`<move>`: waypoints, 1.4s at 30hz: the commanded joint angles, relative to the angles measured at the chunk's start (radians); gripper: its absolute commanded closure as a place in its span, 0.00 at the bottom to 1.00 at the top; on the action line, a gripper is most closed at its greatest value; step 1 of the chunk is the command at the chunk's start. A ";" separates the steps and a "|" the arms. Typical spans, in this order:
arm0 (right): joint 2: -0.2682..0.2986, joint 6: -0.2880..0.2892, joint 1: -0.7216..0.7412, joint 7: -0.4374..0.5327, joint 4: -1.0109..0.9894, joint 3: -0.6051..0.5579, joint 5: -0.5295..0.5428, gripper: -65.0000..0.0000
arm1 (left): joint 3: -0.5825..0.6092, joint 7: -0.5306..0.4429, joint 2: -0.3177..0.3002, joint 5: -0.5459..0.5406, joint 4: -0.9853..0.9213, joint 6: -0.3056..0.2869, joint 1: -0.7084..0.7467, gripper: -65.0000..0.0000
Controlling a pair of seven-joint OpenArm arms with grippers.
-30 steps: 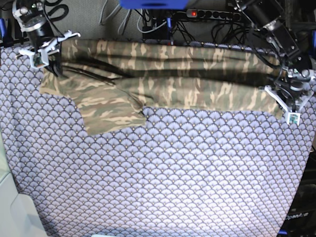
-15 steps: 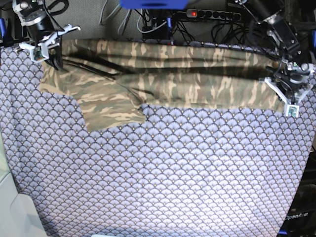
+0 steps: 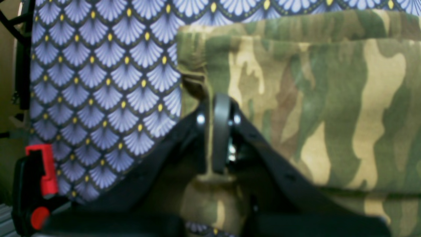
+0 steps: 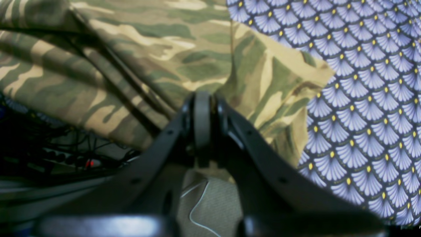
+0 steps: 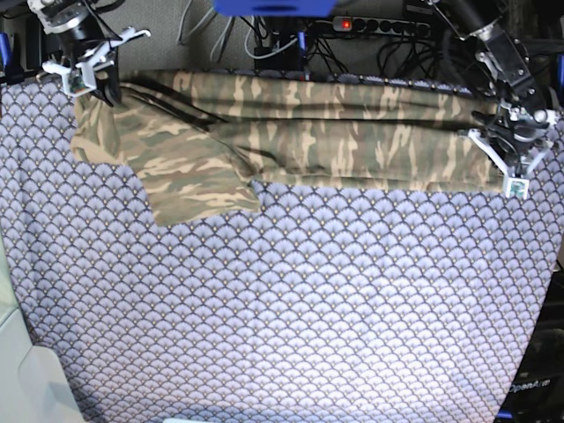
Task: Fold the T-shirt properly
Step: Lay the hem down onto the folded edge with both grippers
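Both claws, left gripper [image 3: 218, 131] and right gripper [image 4: 201, 120], pinch the T-shirt [image 5: 335, 132] on the table cloth [image 5: 308, 308].

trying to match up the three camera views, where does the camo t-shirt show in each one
Base: the soft tan, olive and brown camouflage T-shirt stretches across the far edge, one sleeve hanging nearer at the picture's left.
Left wrist: it fills the right half, its corner pinched.
Right wrist: it covers the upper left and centre.
Shared landmark: the purple-grey fan-scale table cloth, at the left wrist view's left and the right wrist view's right.
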 commanded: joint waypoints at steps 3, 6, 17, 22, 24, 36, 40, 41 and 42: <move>0.021 -0.007 -0.013 0.030 0.015 0.009 0.014 1.00 | -0.002 -0.013 -0.012 -0.002 0.016 0.007 -0.007 1.00; 0.042 -0.007 -0.012 0.030 0.015 0.011 0.014 1.00 | -0.002 -0.013 -0.029 0.003 0.013 0.007 -0.017 1.00; 0.045 -0.007 -0.009 0.030 -0.005 0.029 0.014 1.00 | 0.004 -0.011 -0.057 -0.005 -0.004 0.007 -0.027 1.00; 0.061 -0.007 -0.007 0.030 -0.044 0.026 0.014 1.00 | 0.004 -0.013 -0.058 -0.005 -0.054 0.007 -0.032 1.00; 0.065 -0.007 -0.009 0.030 -0.048 0.027 0.014 1.00 | 0.004 -0.013 -0.058 -0.005 -0.057 0.007 -0.030 1.00; 0.059 -0.007 -0.007 0.022 -0.047 0.027 0.014 1.00 | 0.002 -0.013 -0.058 -0.005 -0.053 0.004 -0.024 0.84; 0.059 -0.007 -0.007 0.021 -0.048 0.024 0.014 0.83 | -0.004 -0.013 -0.054 -0.005 -0.050 -0.051 -0.024 0.62; 0.059 -0.007 -0.007 0.021 -0.050 0.024 0.014 0.76 | -0.005 -0.013 -0.054 -0.003 -0.050 -0.051 -0.024 0.58; 0.059 -0.007 -0.007 0.021 -0.050 0.024 0.014 0.71 | -0.005 -0.013 -0.052 -0.002 -0.050 -0.051 -0.024 0.56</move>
